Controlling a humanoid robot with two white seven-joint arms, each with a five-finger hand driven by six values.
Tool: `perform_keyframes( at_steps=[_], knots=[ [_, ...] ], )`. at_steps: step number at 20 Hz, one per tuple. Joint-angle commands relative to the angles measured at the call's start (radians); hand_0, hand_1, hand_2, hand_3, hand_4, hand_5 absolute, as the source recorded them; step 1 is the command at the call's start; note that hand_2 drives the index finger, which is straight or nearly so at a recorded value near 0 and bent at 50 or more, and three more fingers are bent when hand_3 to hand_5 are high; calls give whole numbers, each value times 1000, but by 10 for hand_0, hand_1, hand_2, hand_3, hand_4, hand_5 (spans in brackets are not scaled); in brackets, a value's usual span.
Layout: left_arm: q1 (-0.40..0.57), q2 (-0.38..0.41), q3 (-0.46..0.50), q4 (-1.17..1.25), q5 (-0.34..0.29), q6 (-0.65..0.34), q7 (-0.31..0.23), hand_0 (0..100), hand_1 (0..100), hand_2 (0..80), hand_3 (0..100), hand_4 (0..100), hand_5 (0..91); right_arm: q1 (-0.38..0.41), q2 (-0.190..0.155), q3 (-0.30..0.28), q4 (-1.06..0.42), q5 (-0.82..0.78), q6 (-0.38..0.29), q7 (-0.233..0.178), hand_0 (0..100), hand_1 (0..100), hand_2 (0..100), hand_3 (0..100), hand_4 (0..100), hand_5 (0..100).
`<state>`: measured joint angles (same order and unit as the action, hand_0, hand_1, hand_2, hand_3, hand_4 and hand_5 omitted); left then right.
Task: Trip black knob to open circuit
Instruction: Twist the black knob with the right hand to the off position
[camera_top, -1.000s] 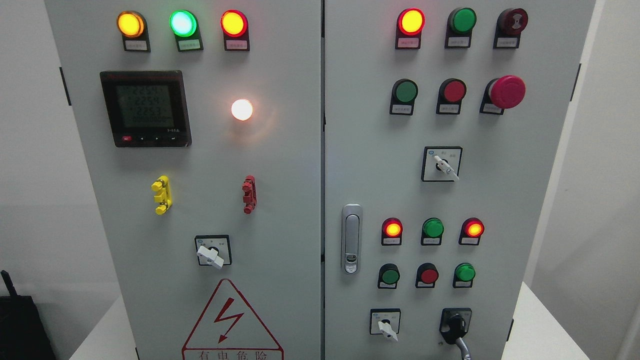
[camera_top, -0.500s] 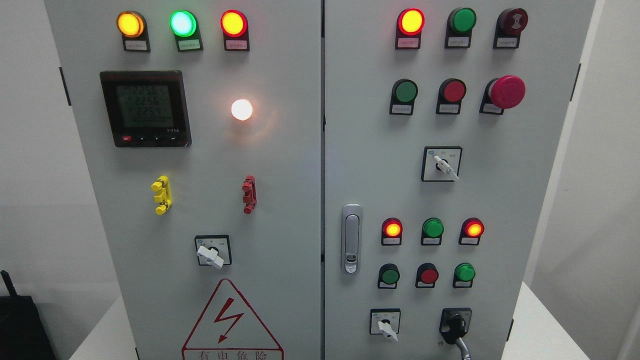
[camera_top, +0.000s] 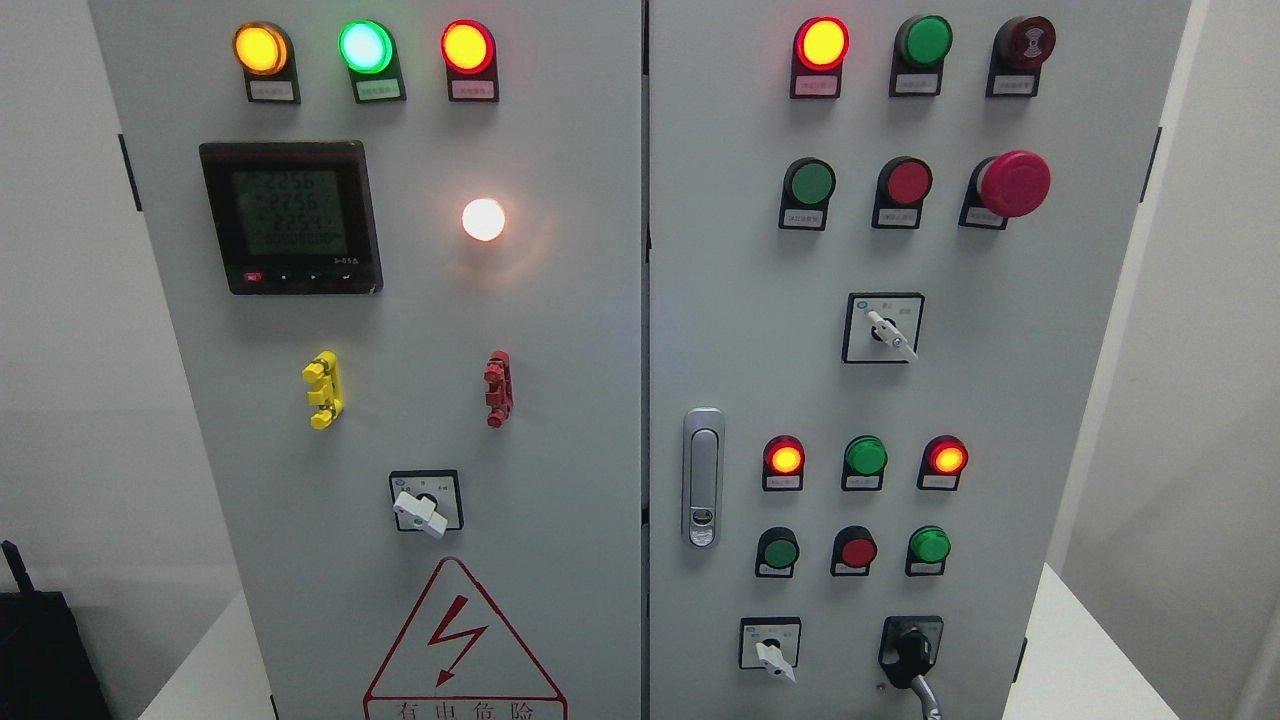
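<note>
- Far left: dark object (camera_top: 40, 650) at lower left corner, partly cut off; can't tell what it is.
- White tabletop (camera_top: 205, 670) carries grey cabinet (camera_top: 560, 300) with two doors.
- Left door, top row: lit amber lamp (camera_top: 260, 47), lit green lamp (camera_top: 365, 46), lit red-ringed lamp (camera_top: 467, 46).
- Digital meter (camera_top: 290, 216) below them, display on, digits blurred; glowing white lamp (camera_top: 484, 219) to its right.
- Yellow terminal (camera_top: 323, 389) and red terminal (camera_top: 498, 388) mid-door, well apart.
- White selector switch (camera_top: 424, 506) below, lever tilted down-right; warning triangle (camera_top: 463, 650) under it.
- Door latch (camera_top: 703, 477) at right door's left edge.
- Right door top: lit red lamp (camera_top: 822, 43), unlit green lamp (camera_top: 925, 41), buzzer (camera_top: 1025, 42); next row green button (camera_top: 810, 183), red button (camera_top: 908, 183), red mushroom stop (camera_top: 1014, 184).
- Small white selector (camera_top: 885, 330) mid-door; lower rows of small lamps and buttons below it.
- Bottom: white selector (camera_top: 771, 648), then black knob (camera_top: 912, 648) at lower right of right door, handle pointing down-right.
- No robot hand in view, grip state can't tell.
</note>
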<state>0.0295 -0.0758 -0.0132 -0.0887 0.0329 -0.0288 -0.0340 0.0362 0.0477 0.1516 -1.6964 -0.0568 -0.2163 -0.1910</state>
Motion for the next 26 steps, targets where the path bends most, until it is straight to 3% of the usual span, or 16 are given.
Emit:
perform_keyframes(
  at_steps=[1,26],
  knots=[
    [0,-1,1,1,2,1,0,120,389,0,0,0,0,-24,6,45,-57,5,-28,30,791,929,22,1000,1000,935],
    [0,-1,1,1,2,1,0,120,389,0,0,0,0,-29,6,54,-57,5,-29,30,797,934,27,1000,1000,934]
  ],
)
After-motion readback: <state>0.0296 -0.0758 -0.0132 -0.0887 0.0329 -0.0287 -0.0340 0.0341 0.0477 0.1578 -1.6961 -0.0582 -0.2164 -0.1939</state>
